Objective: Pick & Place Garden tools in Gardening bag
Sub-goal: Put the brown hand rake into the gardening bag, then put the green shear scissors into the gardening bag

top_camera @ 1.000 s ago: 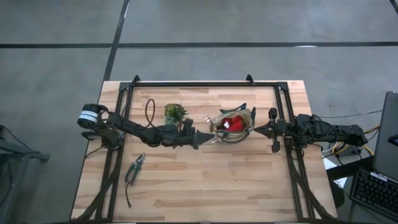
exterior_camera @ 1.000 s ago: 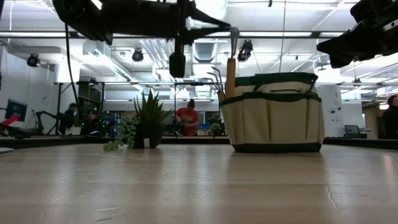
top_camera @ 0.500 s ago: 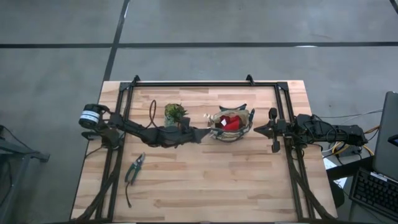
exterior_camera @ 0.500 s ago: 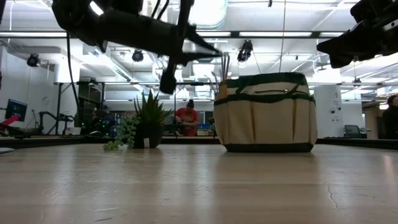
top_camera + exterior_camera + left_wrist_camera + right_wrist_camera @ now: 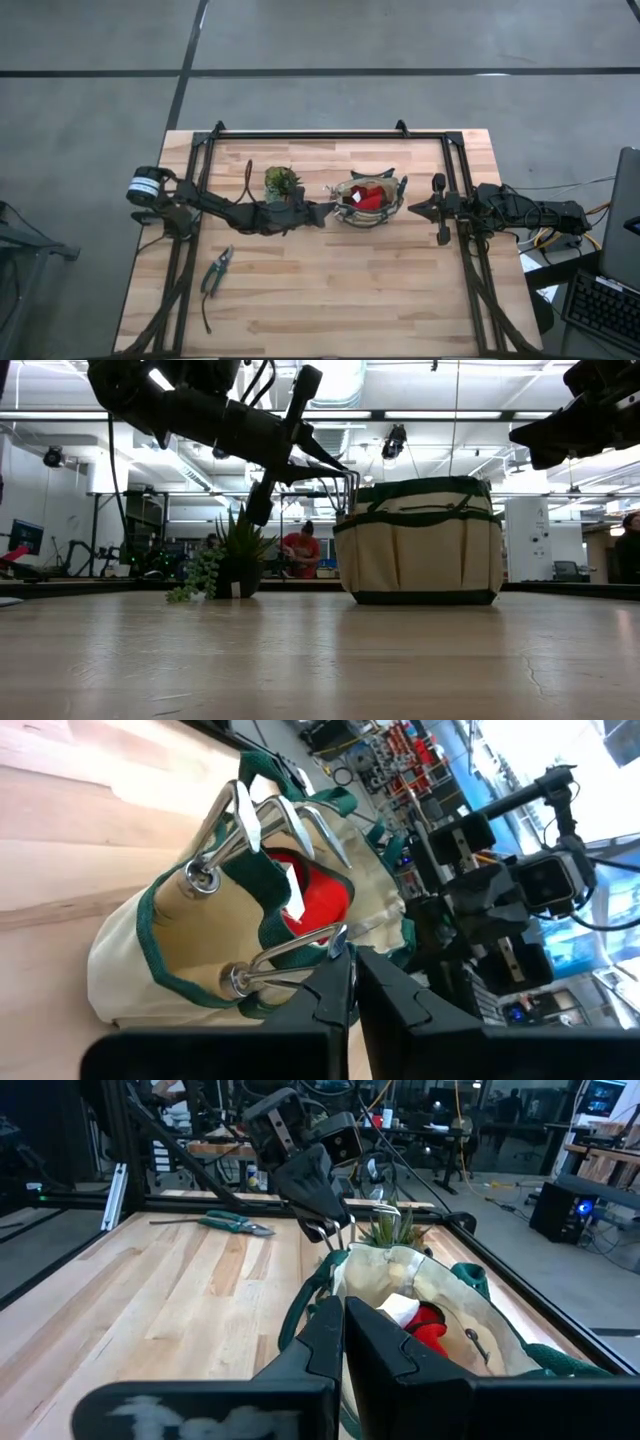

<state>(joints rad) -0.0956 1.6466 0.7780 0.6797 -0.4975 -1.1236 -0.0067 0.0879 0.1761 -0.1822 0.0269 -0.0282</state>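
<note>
The beige gardening bag [image 5: 352,216] with green trim stands on its base mid-table, also in the low view [image 5: 420,550]. A red glove [image 5: 372,197] lies inside it. Two metal-tined hand tools stand in the bag's left outer pockets, tines up: one free [image 5: 240,820], and the hand fork [image 5: 280,955]. My left gripper [image 5: 328,211] is at the bag's left rim, shut on the fork. My right gripper [image 5: 412,208] is shut and empty, just right of the bag and above its top [image 5: 520,435]. Green-handled pruners [image 5: 215,272] lie flat at the near left. My left gripper pinches the free end of one of the hand fork's metal tines [image 5: 338,935] between its two fingertips. The fingers come from the table's left, slanting down [image 5: 345,468]. The fork stands in the bag's outer pocket with its tines up; its handle is hidden in the pocket.
A small potted plant [image 5: 281,181] stands just left of the bag, behind my left arm. A dark cable loop [image 5: 242,178] arches up from my left arm. A black metal frame [image 5: 320,135] borders the table. Bare wood lies near the front edge.
My left gripper has drawn back toward the table's left and a little toward the far edge, tipping its fingers downward. The fork has sunk into the pocket, so its wooden handle no longer shows. The bag has slid along the table toward the left, staying upright.
</note>
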